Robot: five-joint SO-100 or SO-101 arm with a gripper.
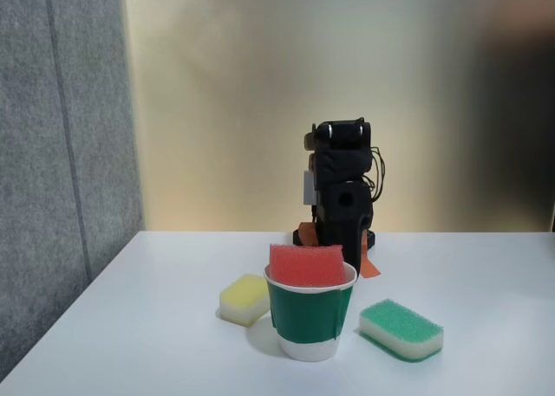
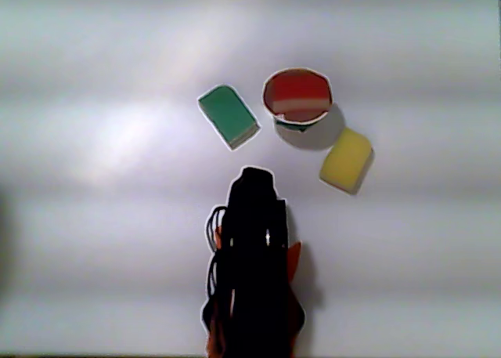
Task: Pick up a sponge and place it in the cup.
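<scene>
The arm (image 1: 341, 184) sits folded up behind the cup (image 1: 310, 314), well clear of it, and whether its gripper is apart or together I cannot tell. The red sponge (image 1: 305, 264) stands wedged in the cup's mouth, its top poking above the rim. In the fixed view a yellow sponge (image 1: 244, 298) lies just left of the cup and a green sponge (image 1: 401, 328) to its right. The job looks done; the risk I see is the sponge springing back out, or a nudge toppling the light cup.
</scene>
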